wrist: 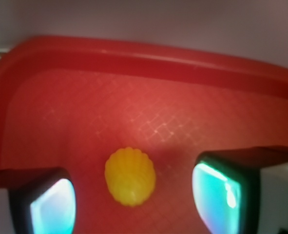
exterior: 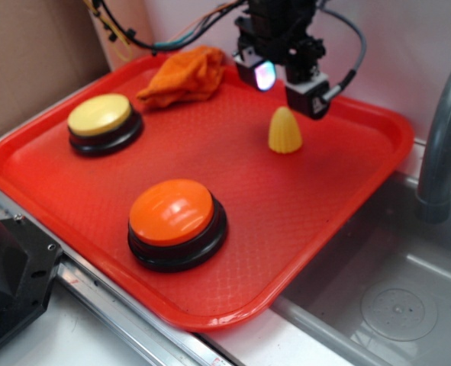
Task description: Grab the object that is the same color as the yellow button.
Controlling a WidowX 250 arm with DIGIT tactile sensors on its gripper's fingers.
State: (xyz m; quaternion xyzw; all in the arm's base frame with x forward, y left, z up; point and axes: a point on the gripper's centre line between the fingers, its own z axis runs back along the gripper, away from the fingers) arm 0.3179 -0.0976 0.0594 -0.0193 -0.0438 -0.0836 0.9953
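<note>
Gripper (exterior: pixel 286 82) hovers above corn (exterior: pixel 285 130), jaws open, corn upright on tray (exterior: pixel 301 213) between them, untouched. Yellow button (exterior: pixel 101 117) well apart.

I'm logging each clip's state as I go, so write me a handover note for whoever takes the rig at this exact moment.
Hand: open, empty, hanging above the corn toy; in the wrist view its two fingers sit either side of the toy with gaps, touching nothing.
Corn toy: upright on the red tray, toward the back right, apart from everything else.
Yellow button: back left of the tray. Orange button in front, orange cloth at the back edge.
Done: target picked out, hand lined up over it.
Left: lower, close on the toy, lift.
</note>
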